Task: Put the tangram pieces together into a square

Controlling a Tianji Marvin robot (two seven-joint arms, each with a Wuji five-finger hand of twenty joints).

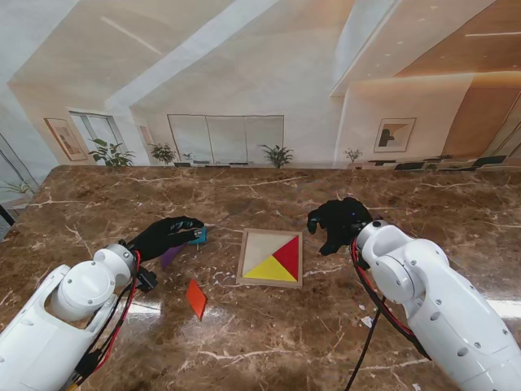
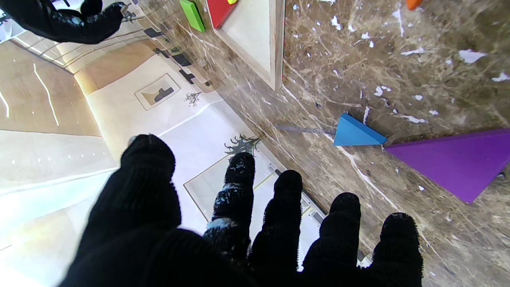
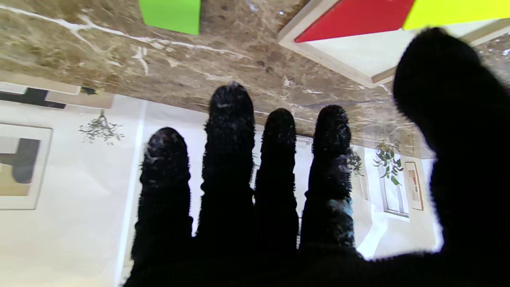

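A square wooden tray [image 1: 254, 248] lies mid-table with a red triangle [image 1: 288, 253] and a yellow triangle [image 1: 270, 270] seated in it; its left part is bare. My left hand [image 1: 167, 234] hovers open, fingers spread, over a small blue triangle [image 2: 356, 132] and a larger purple triangle [image 2: 454, 159], touching neither. An orange piece [image 1: 195, 298] lies nearer to me. My right hand [image 1: 338, 221] floats open to the right of the tray, holding nothing. In the right wrist view a green piece [image 3: 170, 14] lies on the table beside the tray [image 3: 358, 52]; the stand view does not show it.
The table is brown marble with white veins, its far edge meeting a printed backdrop. Black and red cables hang along both arms near the table's front.
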